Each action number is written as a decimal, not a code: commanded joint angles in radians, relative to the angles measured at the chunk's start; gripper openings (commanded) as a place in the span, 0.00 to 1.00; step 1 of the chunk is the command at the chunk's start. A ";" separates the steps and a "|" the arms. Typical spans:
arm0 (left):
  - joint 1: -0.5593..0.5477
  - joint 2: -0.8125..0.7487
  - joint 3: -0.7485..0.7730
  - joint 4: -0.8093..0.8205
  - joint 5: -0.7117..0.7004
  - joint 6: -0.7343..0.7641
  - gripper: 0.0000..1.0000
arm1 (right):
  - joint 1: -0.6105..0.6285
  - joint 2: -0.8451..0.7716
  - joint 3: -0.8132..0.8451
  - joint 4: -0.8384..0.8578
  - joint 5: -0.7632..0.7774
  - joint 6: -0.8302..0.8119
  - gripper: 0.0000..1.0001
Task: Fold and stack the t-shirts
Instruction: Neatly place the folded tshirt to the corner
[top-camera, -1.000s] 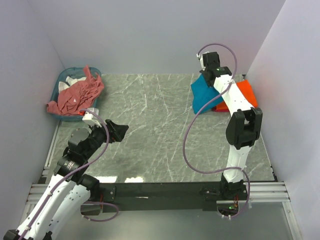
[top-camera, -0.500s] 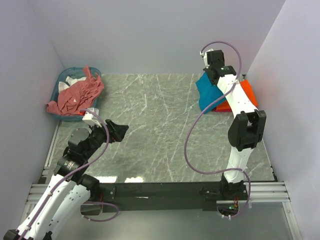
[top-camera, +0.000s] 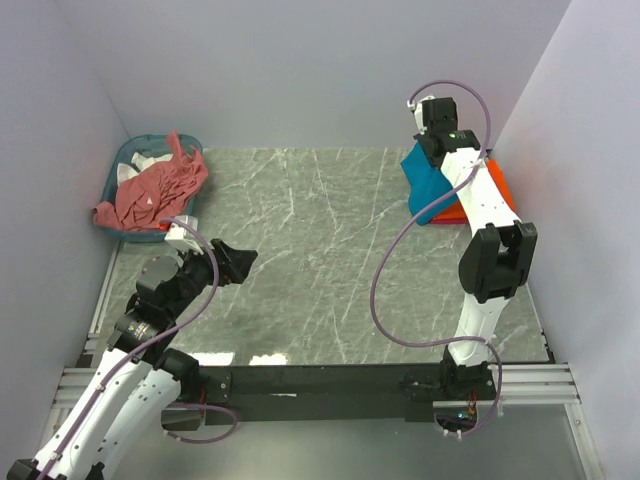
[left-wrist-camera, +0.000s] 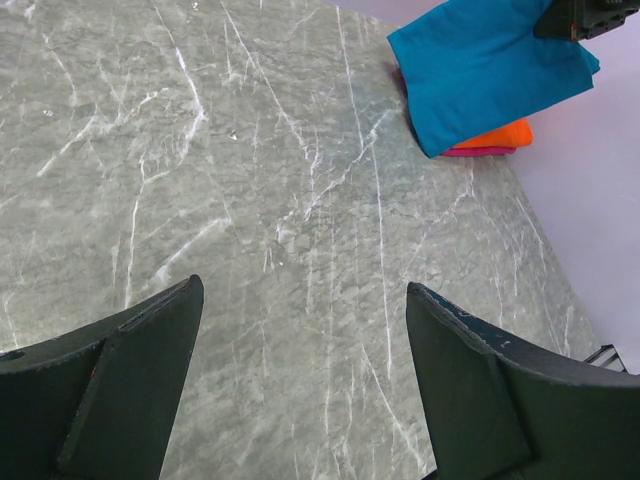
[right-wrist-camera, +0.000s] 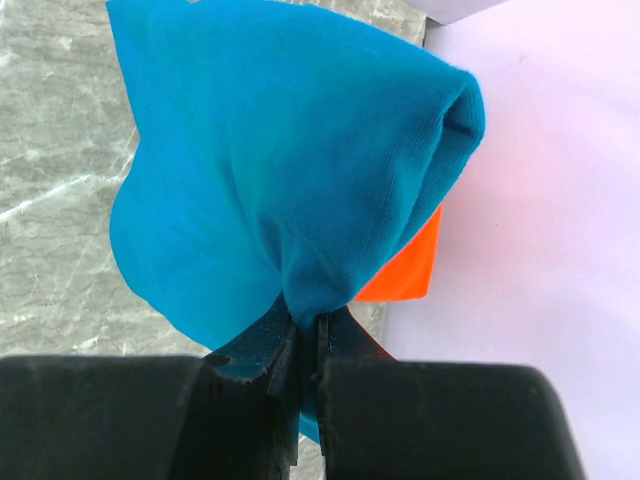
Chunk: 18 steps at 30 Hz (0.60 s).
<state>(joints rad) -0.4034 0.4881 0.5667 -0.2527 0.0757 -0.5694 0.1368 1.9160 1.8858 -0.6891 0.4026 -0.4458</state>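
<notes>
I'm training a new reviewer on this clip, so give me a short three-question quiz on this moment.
1. True or false: the left hand is shut on cloth.
2. What does the right hand pinch? A. the teal-blue t-shirt; B. a white sock; C. nothing.
3. Where does the salmon-pink t-shirt lie?
Key: 1 false, it is open and empty above the table; 2 A; 3 draped over the teal basket in the far left corner.

Nothing legible is showing in any view: the teal-blue t-shirt (right-wrist-camera: 280, 170), the orange t-shirt (right-wrist-camera: 405, 270) and the basket (top-camera: 122, 160) are showing plain, unmarked surfaces only.
</notes>
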 joint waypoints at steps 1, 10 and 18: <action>0.003 0.001 0.004 0.032 0.019 0.005 0.88 | -0.011 -0.078 0.070 0.020 0.013 -0.017 0.00; 0.005 -0.006 0.001 0.030 0.018 0.005 0.88 | -0.023 -0.101 0.085 0.007 -0.002 -0.022 0.00; 0.003 -0.009 0.001 0.029 0.018 0.005 0.88 | -0.031 -0.107 0.093 -0.001 -0.004 -0.028 0.00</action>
<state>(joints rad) -0.4030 0.4877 0.5667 -0.2531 0.0822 -0.5694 0.1177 1.8706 1.9221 -0.7116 0.3946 -0.4637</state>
